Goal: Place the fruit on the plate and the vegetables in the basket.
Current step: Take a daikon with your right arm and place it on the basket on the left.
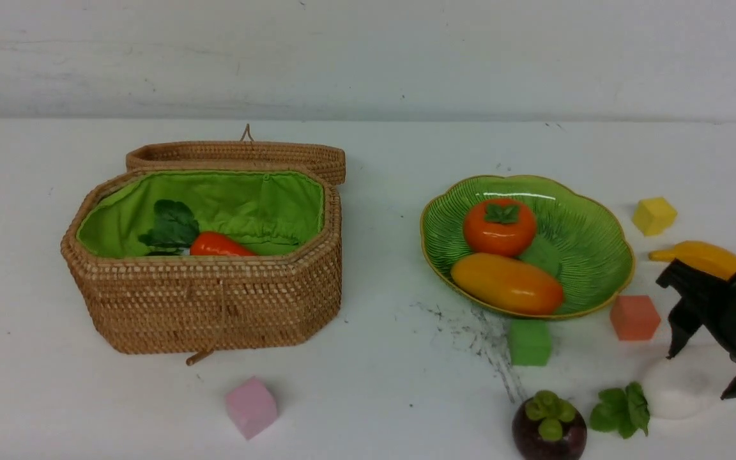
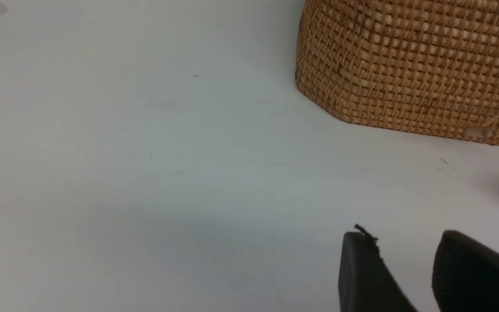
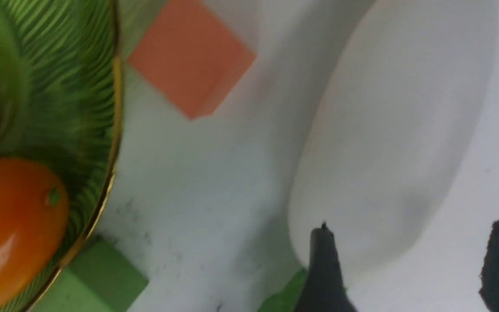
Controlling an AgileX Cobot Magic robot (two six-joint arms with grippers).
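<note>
Left gripper [image 2: 405, 242] half-spread, empty, beside the basket [image 1: 214, 306]; far from the job. Radish [image 1: 678, 386] lies on the table [image 1: 368, 396] front right, long axis roughly left-right, leaves [image 1: 620, 409] leftward. We have the right gripper [image 3: 412, 227] directly above, jaws spread over its white body.
</note>
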